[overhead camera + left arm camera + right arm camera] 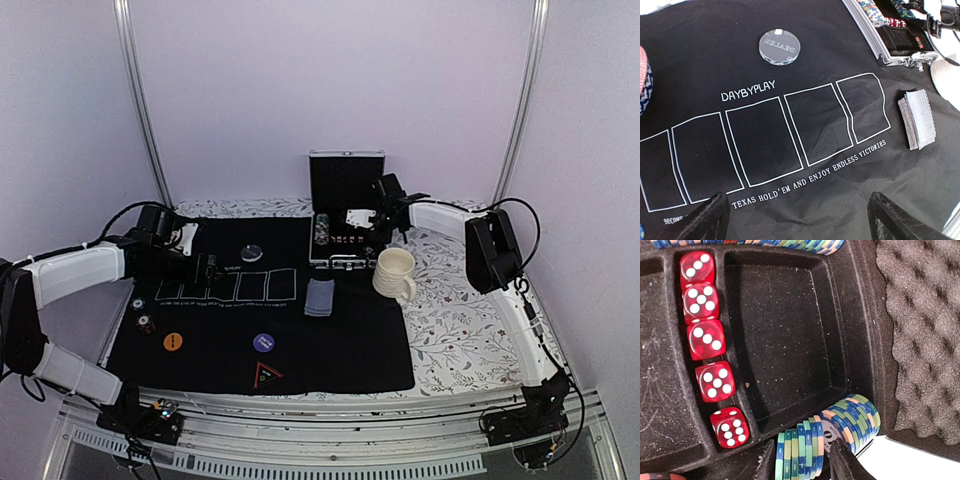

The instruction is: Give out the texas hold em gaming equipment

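A black Texas Hold'em mat [330, 340] carries a deck of blue-grey-backed cards [320, 297], an orange button [173, 341], a purple button [264, 343], a clear dealer button [252, 253] and loose chips [143, 305] at its left edge. My left gripper [205, 268] hovers open and empty over the printed card outlines [760, 140]; the deck [917, 119] and dealer button [780, 46] lie ahead of it. My right gripper [385, 225] reaches into the chip case [345, 215]. Its fingers [847, 462] clasp several green-and-blue-edged chips [805, 452] in the tray row.
A cream mug [395, 274] stands just in front of the case, right of the deck. A black triangular marker [266, 376] lies near the mat's front edge. Red dice [710, 345] fill a slot beside an empty compartment [785, 335]. The foam-lined lid [920, 330] stands open.
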`<state>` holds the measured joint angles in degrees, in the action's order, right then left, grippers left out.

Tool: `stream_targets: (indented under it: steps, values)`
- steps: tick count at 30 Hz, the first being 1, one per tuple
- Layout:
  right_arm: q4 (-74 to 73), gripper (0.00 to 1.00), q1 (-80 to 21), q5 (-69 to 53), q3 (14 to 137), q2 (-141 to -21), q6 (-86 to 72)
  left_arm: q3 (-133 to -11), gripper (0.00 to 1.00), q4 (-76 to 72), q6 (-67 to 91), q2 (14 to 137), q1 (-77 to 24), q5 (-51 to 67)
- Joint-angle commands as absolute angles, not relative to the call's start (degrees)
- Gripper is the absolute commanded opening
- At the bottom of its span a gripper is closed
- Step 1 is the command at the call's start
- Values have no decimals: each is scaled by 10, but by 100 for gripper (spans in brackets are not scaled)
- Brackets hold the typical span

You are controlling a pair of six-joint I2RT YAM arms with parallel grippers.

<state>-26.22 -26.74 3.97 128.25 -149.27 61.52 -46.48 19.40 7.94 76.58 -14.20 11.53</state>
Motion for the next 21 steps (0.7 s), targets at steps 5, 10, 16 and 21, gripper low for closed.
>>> stream_targets:
  steps: [5, 10, 16, 21]
  values:
    - [-305, 32, -264, 117, 1255, -1501, 669, -470, 98, 202, 72, 761, -139, 119]
    - [-311, 26, -265, 131, 1253, -1492, 674, -469, 98, 202, 71, 759, -140, 117]
    - [-318, 20, -265, 138, 1252, -1475, 674, -469, 98, 202, 70, 756, -140, 117]
    - [-310, 12, -268, 148, 1251, -1470, 678, -468, 98, 202, 69, 753, -140, 114]
